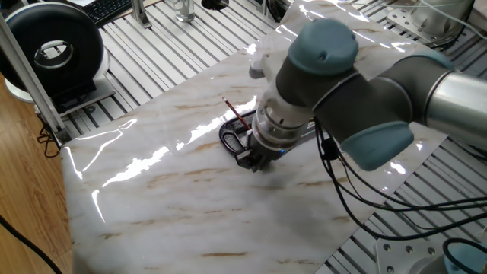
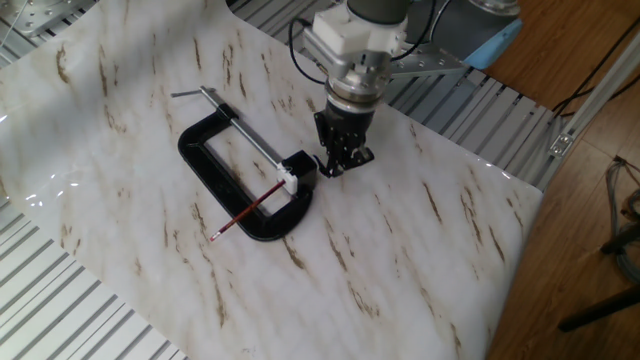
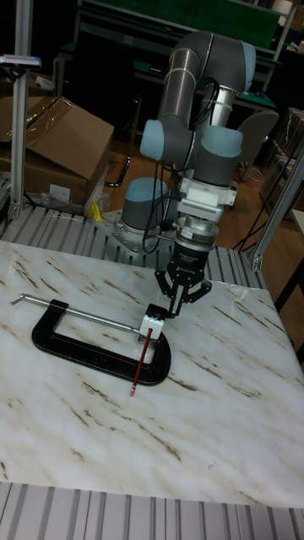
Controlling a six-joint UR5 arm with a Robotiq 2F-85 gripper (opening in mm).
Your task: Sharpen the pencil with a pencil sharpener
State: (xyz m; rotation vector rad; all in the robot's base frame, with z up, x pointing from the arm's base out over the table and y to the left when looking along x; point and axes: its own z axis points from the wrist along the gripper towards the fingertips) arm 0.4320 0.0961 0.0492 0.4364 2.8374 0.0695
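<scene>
One pencil [image 2: 247, 212] seemingly sits in the pencil sharpener [image 2: 299, 170].

A glossy white marble-patterned counter [image 1: 190, 198] with brown veins catches bright streaks of overhead light, and it rests on a ribbed silver aluminium bed [image 1: 175, 57] that shows along its edges. In the upper left of one fixed view stand a round black fan-like device [image 1: 53, 49] and a black keyboard [image 1: 114, 7], with a wooden floor [image 1: 19, 183] down the left edge. In the tall fixed view an open brown cardboard box [image 3: 59, 143] sits at the upper left in a dim room.
</scene>
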